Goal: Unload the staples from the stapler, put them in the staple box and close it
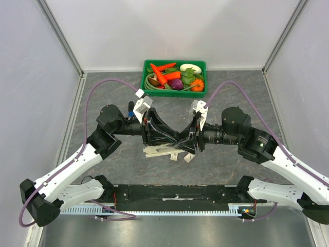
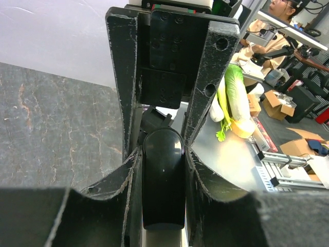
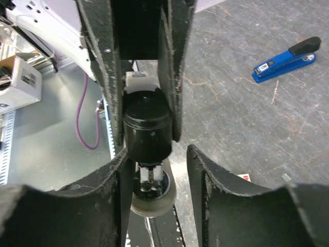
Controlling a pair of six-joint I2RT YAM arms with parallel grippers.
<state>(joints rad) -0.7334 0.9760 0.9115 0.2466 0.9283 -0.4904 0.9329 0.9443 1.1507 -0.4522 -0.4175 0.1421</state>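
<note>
Top external view: the stapler point(image 1: 159, 151) is seen at the middle of the table point(image 1: 241, 92), under the two wrists that meet above it and well in front of the green basket point(image 1: 201, 64) of vegetables. It is lifted off the table. In the left wrist view its glossy black part is clamped firmly between the fingers of the left gripper point(image 2: 162, 154). In the right wrist view the right gripper point(image 3: 157, 152) is placed around the same black end, but only one finger touches it and a gap is seen at the other, so these jaws are apart. The blue stapler point(image 3: 285, 59) lies well apart. No strip of staples is seen outside, so the stapler is judged as secured only; the opening and the removal of staples are left.
</note>
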